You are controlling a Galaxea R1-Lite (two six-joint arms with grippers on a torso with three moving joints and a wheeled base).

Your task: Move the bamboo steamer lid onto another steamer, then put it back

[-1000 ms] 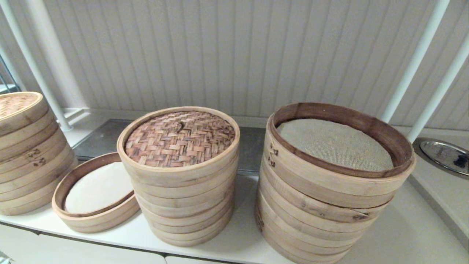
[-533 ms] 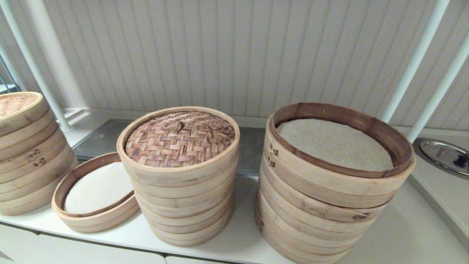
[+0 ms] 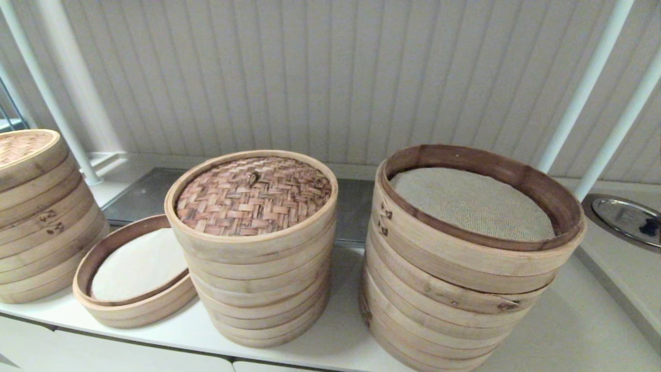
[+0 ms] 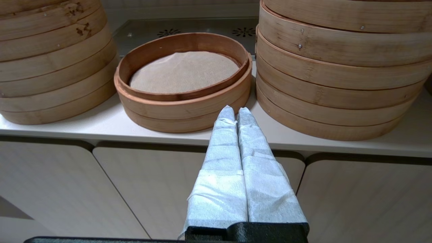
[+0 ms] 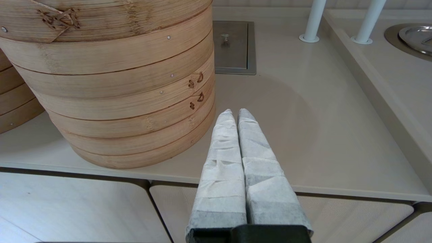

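The round bamboo steamer lid with the reddish-brown woven top sits sunk inside the rim of the tall middle stack of pale bamboo tiers, so only its small centre loop offers a hold, and a slip there could tilt or drop it; both the left gripper and right gripper hang below the worktop edge, jaws pressed together on nothing. The shallow single-tier bamboo steamer ring with a white liner touches or nearly touches that stack, so a careless lowering could catch the lid's edge on the stack.

The lidded stack touches the shallow steamer at lower left. A narrow gap separates it from the wide stack. Bare counter lies lower right.
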